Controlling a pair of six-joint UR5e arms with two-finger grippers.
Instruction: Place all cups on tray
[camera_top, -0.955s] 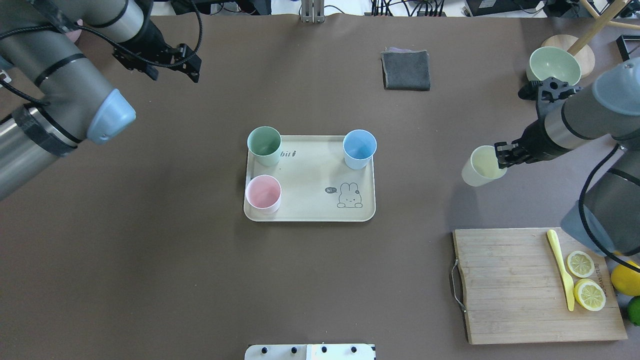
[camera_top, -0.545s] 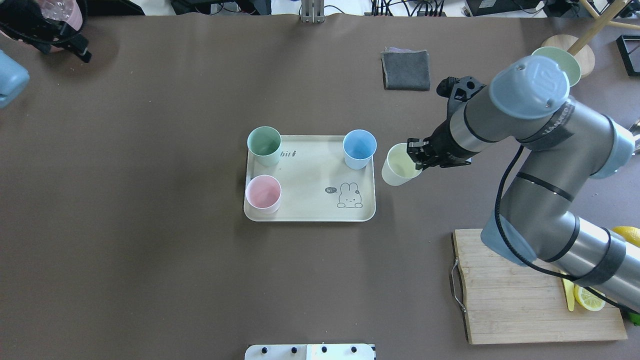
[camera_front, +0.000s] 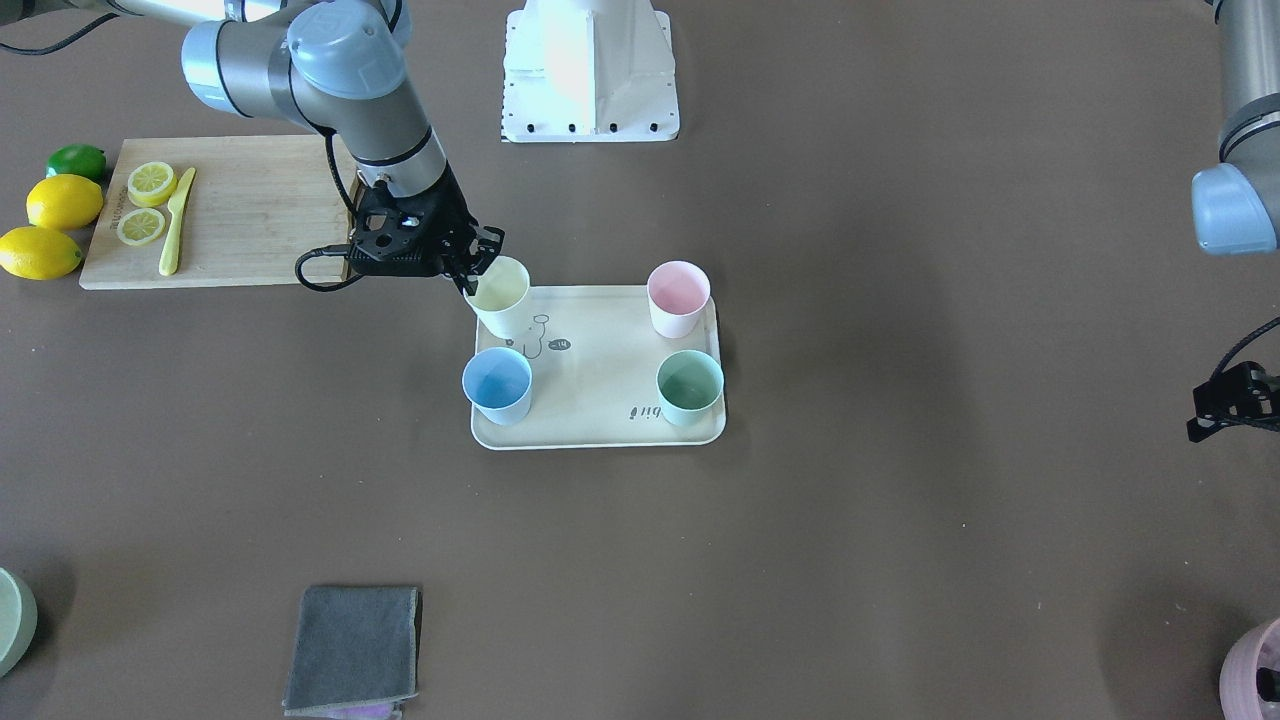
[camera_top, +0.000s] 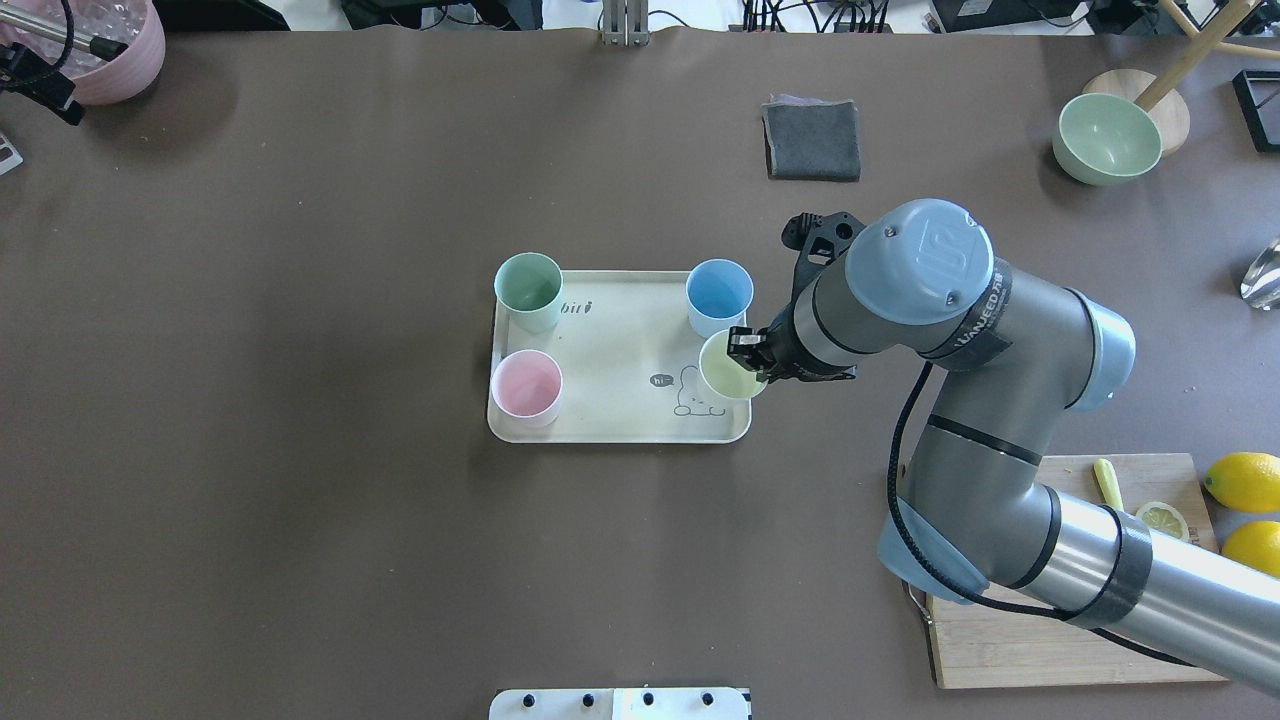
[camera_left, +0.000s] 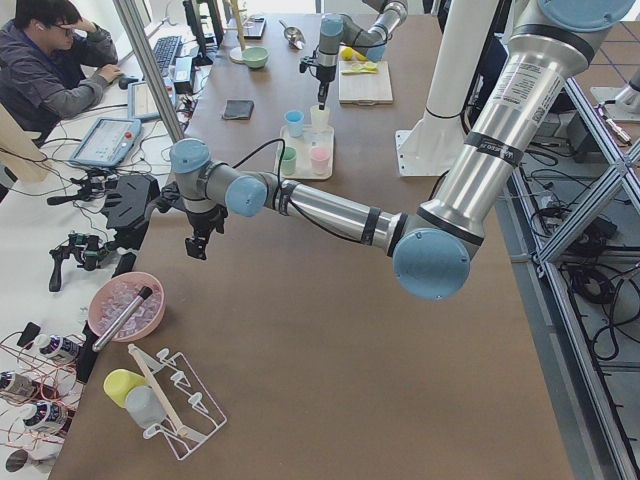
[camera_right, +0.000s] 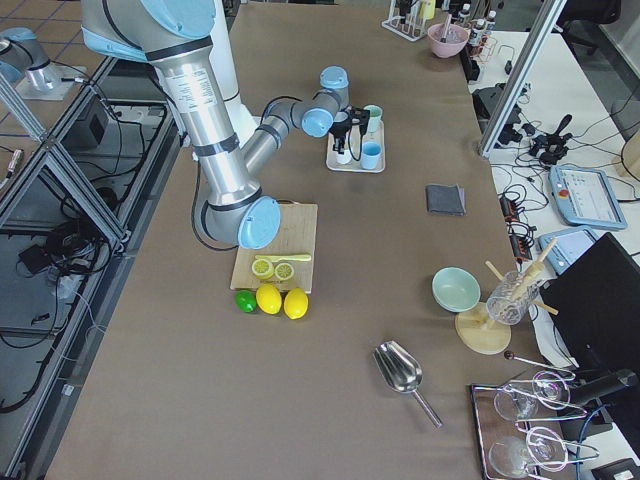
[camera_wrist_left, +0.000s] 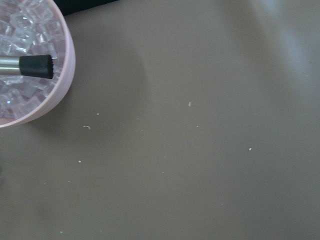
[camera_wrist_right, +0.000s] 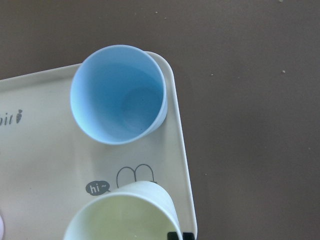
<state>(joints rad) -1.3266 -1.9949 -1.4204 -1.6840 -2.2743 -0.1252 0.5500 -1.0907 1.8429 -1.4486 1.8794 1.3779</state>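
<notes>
Across the table in the front-facing view, the right arm is bending down over the tray (camera_front: 600, 340), its right gripper (camera_front: 478, 268) pinching the pale yellow cup (camera_front: 500, 295) by the rim at the rabbit corner. Overhead, the blue cup (camera_top: 719, 297), pink cup (camera_top: 526, 385) and mint cup (camera_top: 529, 290) are standing on the tray. Far left, the left gripper (camera_top: 45, 88) is hanging beside the pink bowl (camera_top: 130, 70); how far it is opening cannot be told.

Right arm (camera_top: 985, 455): silver-grey tubular links with light-blue round joint caps. The cap (camera_top: 920, 262) directly behind the black right pincer (camera_top: 750, 360) bears an embossed UR logo and small rim screws. A black lettered band (camera_top: 975, 315) wraps the adjoining link. 1 black cable (camera_top: 897, 470) runs rearward from the pincer's wrist.
</notes>
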